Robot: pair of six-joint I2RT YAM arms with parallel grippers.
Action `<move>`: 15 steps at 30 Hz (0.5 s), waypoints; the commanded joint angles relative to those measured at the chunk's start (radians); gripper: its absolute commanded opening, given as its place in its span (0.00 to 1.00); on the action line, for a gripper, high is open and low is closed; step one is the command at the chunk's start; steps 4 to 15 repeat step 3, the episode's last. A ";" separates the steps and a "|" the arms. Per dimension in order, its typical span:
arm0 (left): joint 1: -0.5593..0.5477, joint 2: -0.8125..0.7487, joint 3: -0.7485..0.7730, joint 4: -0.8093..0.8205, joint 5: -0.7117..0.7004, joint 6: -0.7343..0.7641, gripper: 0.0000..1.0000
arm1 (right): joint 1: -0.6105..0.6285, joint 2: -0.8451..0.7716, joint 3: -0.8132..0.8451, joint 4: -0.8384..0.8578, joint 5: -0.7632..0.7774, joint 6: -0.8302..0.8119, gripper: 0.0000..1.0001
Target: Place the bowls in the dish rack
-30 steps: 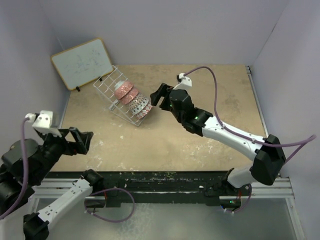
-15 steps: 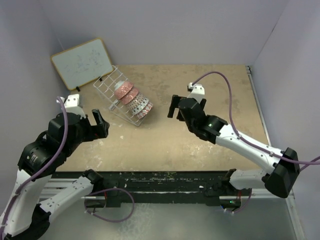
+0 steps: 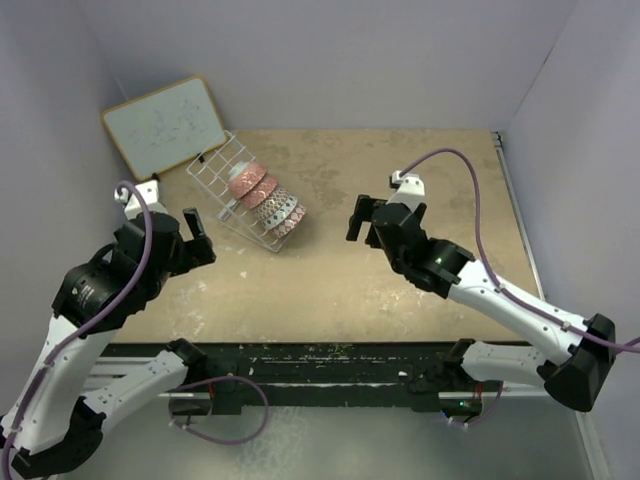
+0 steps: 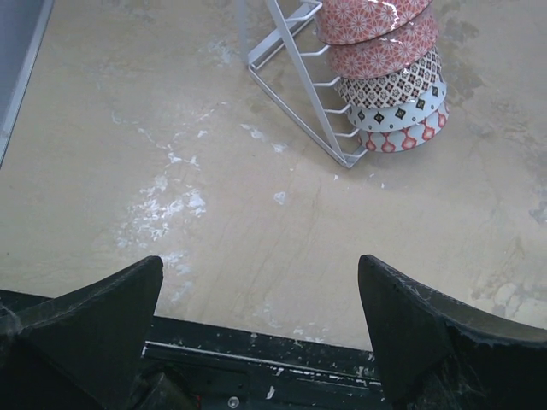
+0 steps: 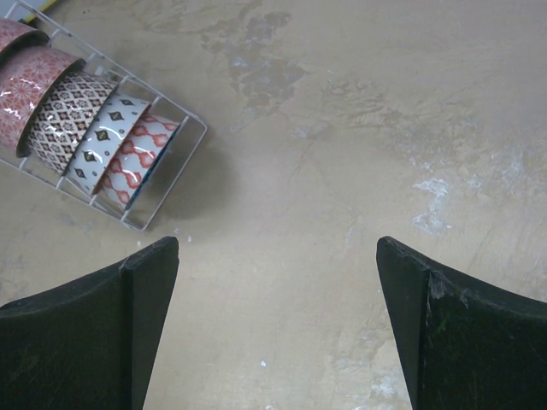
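Observation:
Several patterned bowls (image 3: 265,202) stand on edge in a row inside the white wire dish rack (image 3: 222,170) at the back left of the table. They also show in the left wrist view (image 4: 389,77) and in the right wrist view (image 5: 85,128), where the rack (image 5: 171,184) reaches the top left corner. My left gripper (image 3: 200,235) is open and empty, to the left of and nearer than the rack. My right gripper (image 3: 362,215) is open and empty, to the right of the rack, above bare table.
A wood-framed whiteboard (image 3: 163,125) leans against the back left wall behind the rack. The pale grey walls close the table at the back and the sides. The table's black front edge (image 4: 282,359) shows below the left fingers.
My left arm has come down a little, still to the left of the rack. My right gripper has drawn back to the right, away from the rack. The bowls have not moved.

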 commanded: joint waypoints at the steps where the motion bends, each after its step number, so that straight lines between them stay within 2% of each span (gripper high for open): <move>1: -0.004 -0.015 0.009 0.025 -0.016 0.006 0.99 | -0.001 -0.009 0.007 -0.006 0.047 -0.005 1.00; 15: -0.004 -0.023 0.001 0.042 -0.004 0.032 0.99 | -0.001 -0.010 0.006 -0.006 0.048 -0.001 1.00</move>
